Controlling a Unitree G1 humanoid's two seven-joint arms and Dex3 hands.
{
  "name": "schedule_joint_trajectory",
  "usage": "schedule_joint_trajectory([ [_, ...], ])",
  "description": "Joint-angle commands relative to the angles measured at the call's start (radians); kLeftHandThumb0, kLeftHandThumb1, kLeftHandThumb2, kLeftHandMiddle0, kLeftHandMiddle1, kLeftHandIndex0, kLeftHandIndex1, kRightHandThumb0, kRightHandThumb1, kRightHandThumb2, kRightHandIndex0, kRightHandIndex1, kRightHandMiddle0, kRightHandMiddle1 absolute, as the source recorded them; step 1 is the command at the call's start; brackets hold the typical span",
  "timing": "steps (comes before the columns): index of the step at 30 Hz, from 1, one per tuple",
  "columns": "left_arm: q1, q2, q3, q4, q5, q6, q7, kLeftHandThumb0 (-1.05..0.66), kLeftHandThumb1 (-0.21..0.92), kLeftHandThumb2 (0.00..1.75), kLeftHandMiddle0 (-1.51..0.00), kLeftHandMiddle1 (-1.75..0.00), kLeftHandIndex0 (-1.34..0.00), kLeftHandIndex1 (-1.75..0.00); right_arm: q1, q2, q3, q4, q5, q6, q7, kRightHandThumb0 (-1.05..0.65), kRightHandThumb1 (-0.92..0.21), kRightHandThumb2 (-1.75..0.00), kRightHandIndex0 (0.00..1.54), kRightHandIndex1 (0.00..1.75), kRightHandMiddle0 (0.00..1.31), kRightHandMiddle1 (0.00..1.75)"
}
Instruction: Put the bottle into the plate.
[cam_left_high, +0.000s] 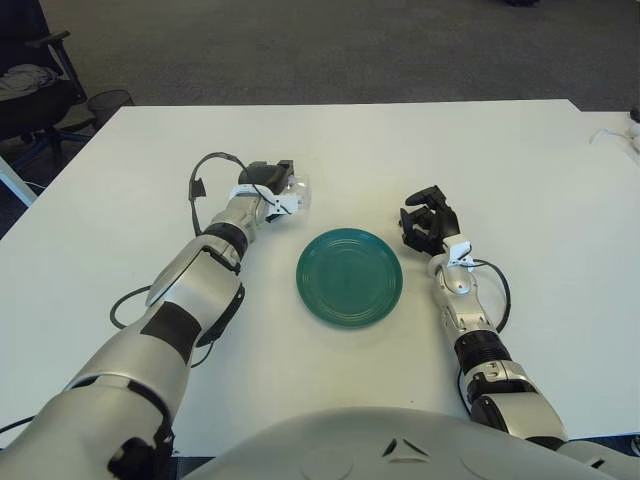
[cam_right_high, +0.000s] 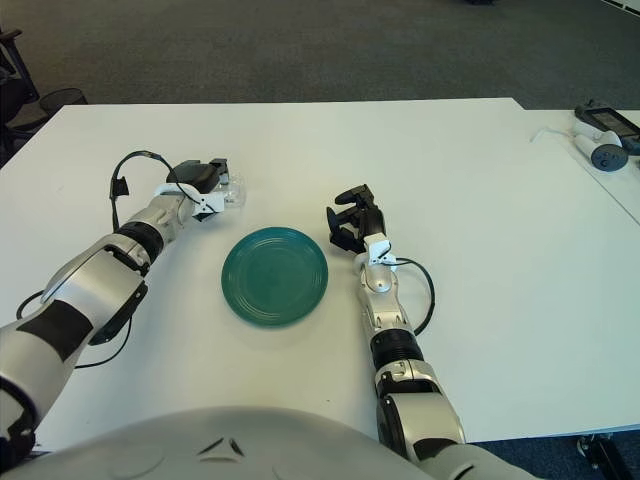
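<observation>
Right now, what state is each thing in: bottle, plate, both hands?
bottle: clear, on the table behind the plate's left side, left hand's fingers around it, not in the plate.
plate: green, flat on the table, nothing in it.
left hand: closing on the bottle.
right hand: right of the plate, fingers curled, holding nothing.

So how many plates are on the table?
1. The green plate sits on the white table, between the left hand, which is closing around the clear bottle, and the right hand. Nothing seems to hide another.
</observation>
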Motion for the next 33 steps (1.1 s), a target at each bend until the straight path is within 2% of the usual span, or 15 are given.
schedule_joint_trajectory([
  [1, -0.075, 0.012, 0.122, -0.02, -0.117, -0.059, -0.021, -0.01, 0.17, 1.45, -0.76, -1.6, -0.52, -1.75, 0.113, 0.009, -0.008, 0.152, 0.013, 0.12, 0.009, -0.01, -0.61, -0.86, 0.52, 1.48, 0.31, 1.68],
  [5, -0.099, 0.017, 0.219, -0.058, -0.223, -0.184, -0.036, 0.0, 0.17, 1.46, -0.74, -1.66, -0.5, -1.75, 0.112, 0.009, -0.01, 0.149, 0.008, 0.126, 0.001, -0.01, -0.61, -0.85, 0.51, 1.48, 0.31, 1.69],
  [8, -0.097, 0.02, 0.238, -0.075, -0.245, -0.242, -0.042, 0.0, 0.18, 1.46, -0.73, -1.67, -0.49, -1.75, 0.114, 0.009, -0.009, 0.145, 0.007, 0.122, 0.003, -0.01, -0.61, -0.85, 0.51, 1.48, 0.3, 1.69],
  [10, -0.092, 0.027, 0.243, -0.114, -0.253, -0.323, -0.034, 0.0, 0.18, 1.45, -0.73, -1.67, -0.49, -1.75, 0.119, 0.012, -0.005, 0.13, 0.005, 0.123, 0.005, -0.01, -0.61, -0.85, 0.51, 1.48, 0.31, 1.69],
  [15, -0.077, 0.031, 0.248, -0.155, -0.264, -0.446, -0.051, 0.0, 0.19, 1.45, -0.73, -1.68, -0.48, -1.75, 0.118, 0.013, -0.002, 0.12, 0.003, 0.14, 0.003, -0.01, -0.61, -0.86, 0.51, 1.48, 0.31, 1.68],
  [17, -0.075, 0.031, 0.249, -0.155, -0.267, -0.464, -0.058, 0.0, 0.19, 1.45, -0.73, -1.68, -0.48, -1.75, 0.115, 0.012, -0.003, 0.122, 0.004, 0.144, 0.003, -0.01, -0.6, -0.86, 0.52, 1.48, 0.31, 1.68],
  [21, -0.047, 0.023, 0.224, -0.206, -0.248, -0.559, -0.052, 0.0, 0.19, 1.45, -0.73, -1.68, -0.48, -1.75, 0.109, 0.012, -0.007, 0.129, 0.008, 0.141, 0.002, -0.01, -0.6, -0.87, 0.51, 1.48, 0.31, 1.68],
  [33, -0.026, 0.035, 0.168, -0.227, -0.195, -0.69, -0.077, 0.0, 0.16, 1.48, -0.76, -1.66, -0.51, -1.75, 0.09, 0.007, -0.013, 0.158, 0.01, 0.134, 0.0, -0.01, -0.6, -0.87, 0.52, 1.49, 0.3, 1.68],
])
